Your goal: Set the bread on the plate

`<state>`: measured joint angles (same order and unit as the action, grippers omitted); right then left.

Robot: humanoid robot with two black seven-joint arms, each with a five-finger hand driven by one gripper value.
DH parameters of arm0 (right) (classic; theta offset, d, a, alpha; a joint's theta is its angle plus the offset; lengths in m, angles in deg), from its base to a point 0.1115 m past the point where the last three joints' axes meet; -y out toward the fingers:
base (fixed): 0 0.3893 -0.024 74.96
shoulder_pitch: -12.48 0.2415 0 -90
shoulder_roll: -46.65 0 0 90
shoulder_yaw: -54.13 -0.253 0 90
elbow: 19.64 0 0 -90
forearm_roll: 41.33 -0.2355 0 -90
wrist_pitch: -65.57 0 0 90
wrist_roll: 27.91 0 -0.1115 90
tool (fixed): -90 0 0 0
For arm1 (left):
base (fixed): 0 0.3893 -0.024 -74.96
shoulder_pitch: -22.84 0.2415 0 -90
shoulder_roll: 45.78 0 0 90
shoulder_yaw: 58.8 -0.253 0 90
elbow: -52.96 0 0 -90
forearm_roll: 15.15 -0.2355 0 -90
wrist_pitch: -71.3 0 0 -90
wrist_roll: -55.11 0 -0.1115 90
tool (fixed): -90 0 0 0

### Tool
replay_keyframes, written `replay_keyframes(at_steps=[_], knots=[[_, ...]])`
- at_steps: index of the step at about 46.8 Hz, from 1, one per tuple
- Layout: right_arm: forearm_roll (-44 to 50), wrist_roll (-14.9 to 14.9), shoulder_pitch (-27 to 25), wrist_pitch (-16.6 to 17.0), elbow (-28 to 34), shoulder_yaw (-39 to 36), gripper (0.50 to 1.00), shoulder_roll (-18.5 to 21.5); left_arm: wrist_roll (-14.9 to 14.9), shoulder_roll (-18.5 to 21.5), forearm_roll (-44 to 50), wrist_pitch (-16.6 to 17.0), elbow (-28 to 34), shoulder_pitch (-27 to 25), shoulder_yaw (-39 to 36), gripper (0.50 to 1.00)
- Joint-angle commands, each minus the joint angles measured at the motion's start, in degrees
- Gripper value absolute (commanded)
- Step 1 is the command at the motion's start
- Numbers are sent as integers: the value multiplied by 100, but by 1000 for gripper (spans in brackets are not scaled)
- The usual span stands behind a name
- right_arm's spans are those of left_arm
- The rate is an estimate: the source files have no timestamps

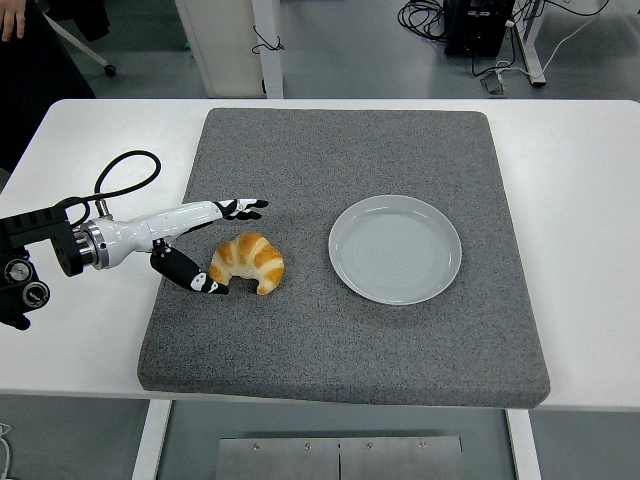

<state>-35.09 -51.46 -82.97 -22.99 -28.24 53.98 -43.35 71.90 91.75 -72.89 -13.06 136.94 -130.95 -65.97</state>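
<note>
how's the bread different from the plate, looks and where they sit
The bread is a golden-brown curved croissant with pale stripes; the plate is a plain pale grey-blue circle. The bread is lumpy and smaller; the plate is flat, smooth and wider. The bread lies left, between the left hand's spread fingers and thumb; the plate sits right, empty, with nothing near it. Both rest on the grey mat.
</note>
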Motion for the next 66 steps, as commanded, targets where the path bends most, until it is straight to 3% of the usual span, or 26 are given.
replay_keyframes(at_steps=[1,6,14,26,39,52,66], knots=[[0,0,0,5,-1,-3,1000,0,69,63,79,-106,-13,-10,5,968],[0,0,0,-3,-1,-3,1000,0,78,107,79,-379,-57,-36,32,968],[0,0,0,-3,8,-3,1000,0,122,46,61,-379,-127,-10,14,968],[0,0,0,-3,-1,6,1000,0,70,-95,-149,121,-206,42,-4,963],[0,0,0,-3,8,6,1000,0,-212,-508,-501,429,-522,209,-92,915],[0,0,0,5,-1,-3,1000,0,-291,-692,-545,430,-619,245,-92,769],[0,0,0,-3,8,-3,1000,0,-291,-798,-966,728,-734,359,-92,760]])
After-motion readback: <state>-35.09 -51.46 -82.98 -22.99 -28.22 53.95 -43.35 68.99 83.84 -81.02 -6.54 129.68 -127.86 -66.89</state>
